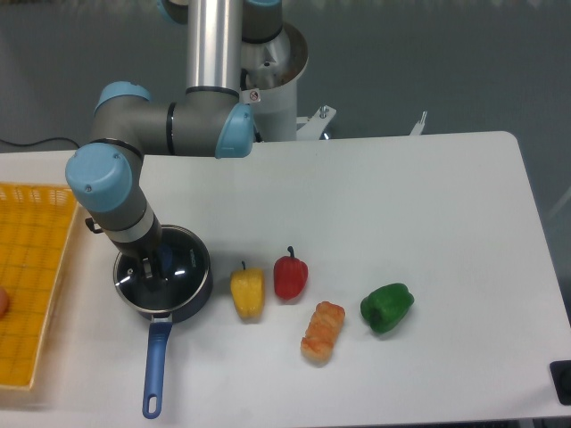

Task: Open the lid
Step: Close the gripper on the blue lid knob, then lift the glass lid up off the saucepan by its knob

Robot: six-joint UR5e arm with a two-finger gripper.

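On the left side of the white table (401, 205), the lid (183, 260) is sitting flat on top of the dark saucepan (165, 299), so the pan's closed. You can see the glass catching a couple of bright reflections, and the thin rim lines up with the pan's edge all the way round. The saucepan's blue handle (155, 366) sticks out toward the front edge of the table.

The tool (153, 270) is right down over the middle of the lid, with a bit of the blue knob (166, 258) peeking out beside its dark fingers. It looks like it's at the knob, but honestly I can't tell from this angle whether the fingers are clamped on it or just sitting around it, the wrist blocks too much.

To the right of the pan, in a loose row: a yellow pepper (247, 292) just beside it, a red pepper (290, 275) next to that, then an orange bumpy food item (323, 331) a bit closer to the front, and a green pepper (386, 308) furthest right. A yellow basket (36, 241) sits at the far left edge, apart from the pan.
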